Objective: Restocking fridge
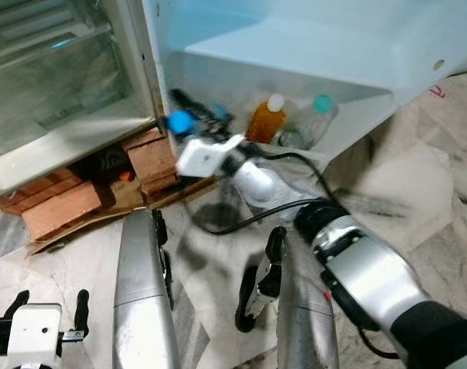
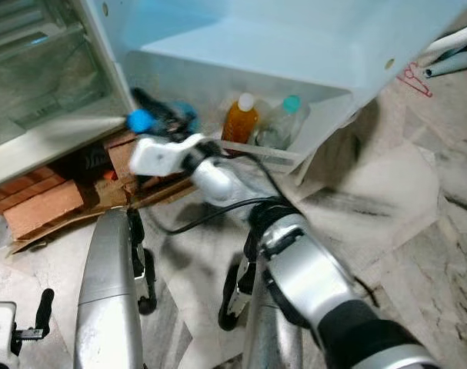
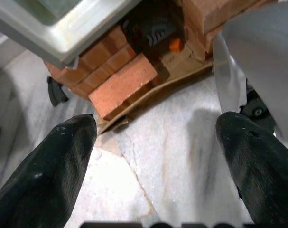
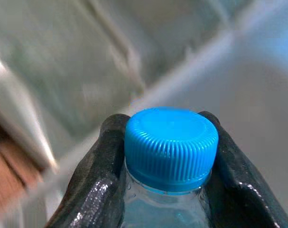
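Blue-capped bottle (image 4: pixel 170 152) sits clamped between the right gripper's (image 1: pixel 188 123) black fingers, carried low near the open fridge door's bottom shelf (image 1: pixel 337 138), where an orange bottle (image 1: pixel 265 119) and a green-capped bottle (image 1: pixel 310 121) already stand. Placing this one is, I judge, what remains. Down by the floor, the left gripper (image 3: pixel 153 156) hangs idle with its fingers spread apart and nothing between them.

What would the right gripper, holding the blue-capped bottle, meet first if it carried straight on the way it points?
Probably the fridge's lower front edge: the right gripper and its blue-capped bottle point toward it. Motion blur leaves depth unclear.
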